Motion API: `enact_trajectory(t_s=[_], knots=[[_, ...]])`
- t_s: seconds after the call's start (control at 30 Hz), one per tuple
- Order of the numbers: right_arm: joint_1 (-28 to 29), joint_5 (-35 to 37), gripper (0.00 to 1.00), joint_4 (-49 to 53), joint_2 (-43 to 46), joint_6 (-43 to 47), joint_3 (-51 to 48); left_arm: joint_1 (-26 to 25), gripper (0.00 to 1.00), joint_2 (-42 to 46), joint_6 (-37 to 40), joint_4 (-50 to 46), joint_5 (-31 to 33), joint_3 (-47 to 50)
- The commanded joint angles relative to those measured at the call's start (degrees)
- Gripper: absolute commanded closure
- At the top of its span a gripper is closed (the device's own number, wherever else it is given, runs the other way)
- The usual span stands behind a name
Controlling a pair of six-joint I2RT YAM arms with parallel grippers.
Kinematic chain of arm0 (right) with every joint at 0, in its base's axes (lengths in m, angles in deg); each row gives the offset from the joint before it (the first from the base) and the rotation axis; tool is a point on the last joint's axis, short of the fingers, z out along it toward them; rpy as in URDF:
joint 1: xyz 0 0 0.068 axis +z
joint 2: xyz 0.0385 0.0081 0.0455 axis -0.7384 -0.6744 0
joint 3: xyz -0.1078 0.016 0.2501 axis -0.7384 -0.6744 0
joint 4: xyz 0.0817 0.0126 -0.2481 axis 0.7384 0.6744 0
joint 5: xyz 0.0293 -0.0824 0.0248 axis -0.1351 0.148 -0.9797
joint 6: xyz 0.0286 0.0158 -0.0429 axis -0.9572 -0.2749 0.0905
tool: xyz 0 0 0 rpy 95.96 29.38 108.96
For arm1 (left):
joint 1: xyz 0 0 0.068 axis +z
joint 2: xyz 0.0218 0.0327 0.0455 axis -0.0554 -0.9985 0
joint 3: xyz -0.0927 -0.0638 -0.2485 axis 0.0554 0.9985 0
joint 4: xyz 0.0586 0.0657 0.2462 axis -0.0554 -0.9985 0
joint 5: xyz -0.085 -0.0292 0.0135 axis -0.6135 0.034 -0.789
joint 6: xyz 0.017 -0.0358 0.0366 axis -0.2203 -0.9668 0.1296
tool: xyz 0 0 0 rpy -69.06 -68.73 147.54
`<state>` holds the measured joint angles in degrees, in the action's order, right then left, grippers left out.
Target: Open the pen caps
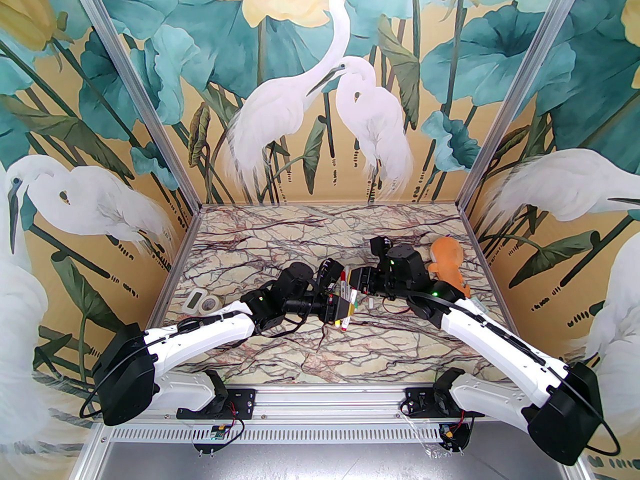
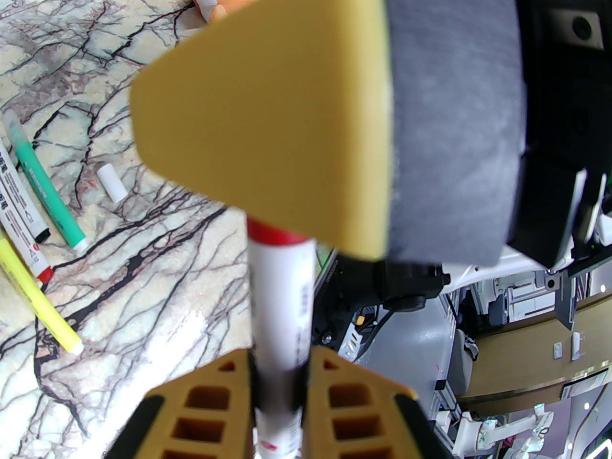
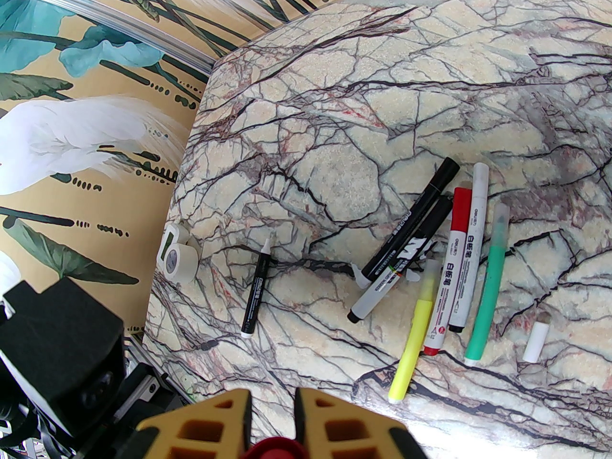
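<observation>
White pen barrel [image 2: 283,304] clamped in left end effector [image 2: 279,359], above tabletop [image 2: 143,266]; right end effector [image 3: 271,399] closed on its red cap [image 2: 275,233]. Cap probably light, stiff, slick, friction-fit: grip mid-cap, pull straight.

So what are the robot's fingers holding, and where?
One white plastic marker pen: left fingers grip its barrel, right fingers pinch its red plastic cap.
</observation>
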<state>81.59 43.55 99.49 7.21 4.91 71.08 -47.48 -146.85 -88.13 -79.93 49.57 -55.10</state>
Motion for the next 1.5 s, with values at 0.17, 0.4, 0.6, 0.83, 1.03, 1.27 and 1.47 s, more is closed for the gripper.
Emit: enact_trajectory(t_s=[0.17,0.4,0.6,0.83,1.03,1.27,1.47], knots=[[-0.1,-1.6,0.83,-3.3,1.8,-1.3,-1.1,-0.3,0.65,0.9,-3.6,10.0,-2.3,3.4],[-0.2,-2.5,0.83,-4.7,1.5,-2.3,-1.5,-0.4,0.65,-0.3,-4.5,13.4,-1.7,4.4],[-0.2,0.7,0.83,-3.1,2.0,-2.4,-1.9,-0.6,0.83,-0.7,-2.0,8.9,0.2,3.3],[-1.8,3.1,0.84,-4.3,3.1,-2.5,-1.7,-1.3,0.88,-1.4,-0.9,8.1,-0.5,3.9],[-6.4,-3.5,0.85,-8.4,3.9,-0.6,-1.7,-1.3,0.93,0.2,-1.5,9.8,-3.5,5.3],[-9.5,-8.8,0.85,-13.9,4.3,0.8,-2.2,-1.3,0.94,-0.5,-3.9,13.1,-11.0,5.7],[-10.4,-13.0,0.85,-20.1,4.1,1.0,-3.0,-1.3,0.98,-0.4,-6.3,18.2,-12.5,7.2]])
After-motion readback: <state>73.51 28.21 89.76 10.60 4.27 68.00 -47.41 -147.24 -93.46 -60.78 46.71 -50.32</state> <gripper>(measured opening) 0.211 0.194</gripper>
